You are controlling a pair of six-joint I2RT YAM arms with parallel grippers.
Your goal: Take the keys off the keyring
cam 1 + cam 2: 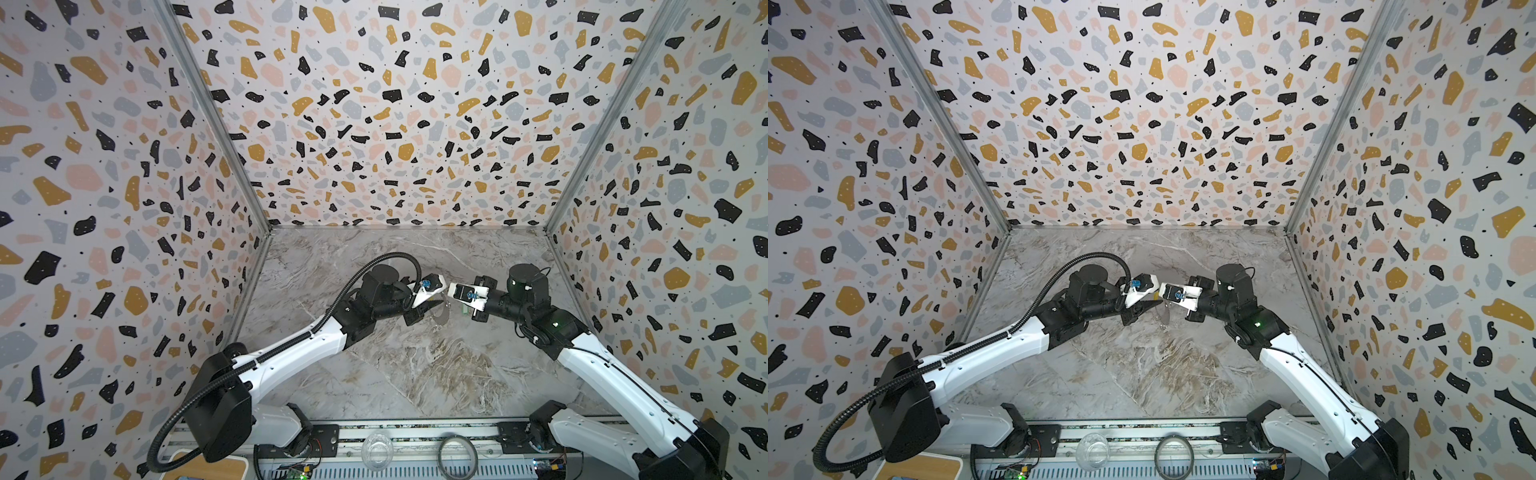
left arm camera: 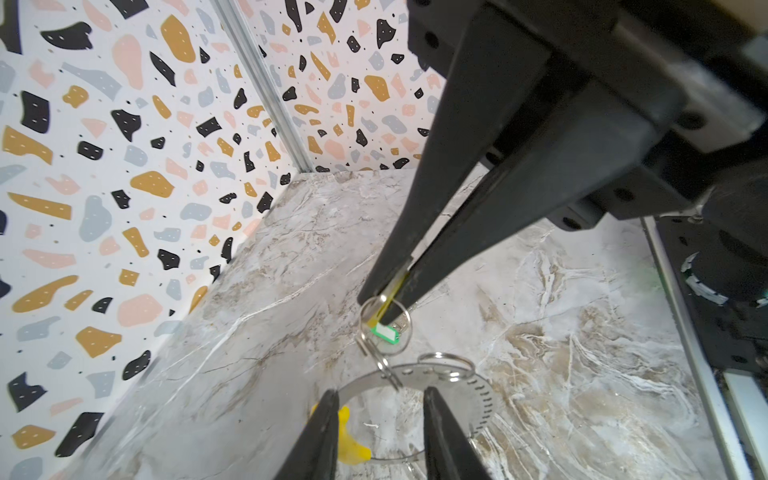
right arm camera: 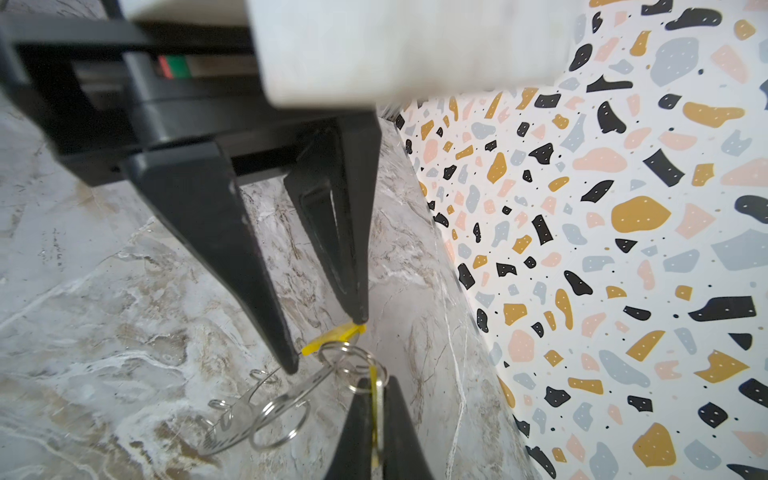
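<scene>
Marble-patterned tabletop (image 2: 540, 332) lies under both arms, which meet near its middle in both top views. Right gripper (image 2: 376, 311): fingers pressed together on the yellow tag (image 2: 390, 293) of one of the keys (image 2: 376, 331). The green tag (image 2: 386, 332) lies on the tabletop, well below its tips. Small split rings (image 2: 446, 365) join the yellow tag to the keyring (image 2: 484, 399), a thin silvery band. Left gripper (image 2: 381, 395): fingers apart, straddling the keyring at its yellow sleeve (image 2: 347, 440), which lies between the two tips. The keyring hangs clear of the tabletop.
</scene>
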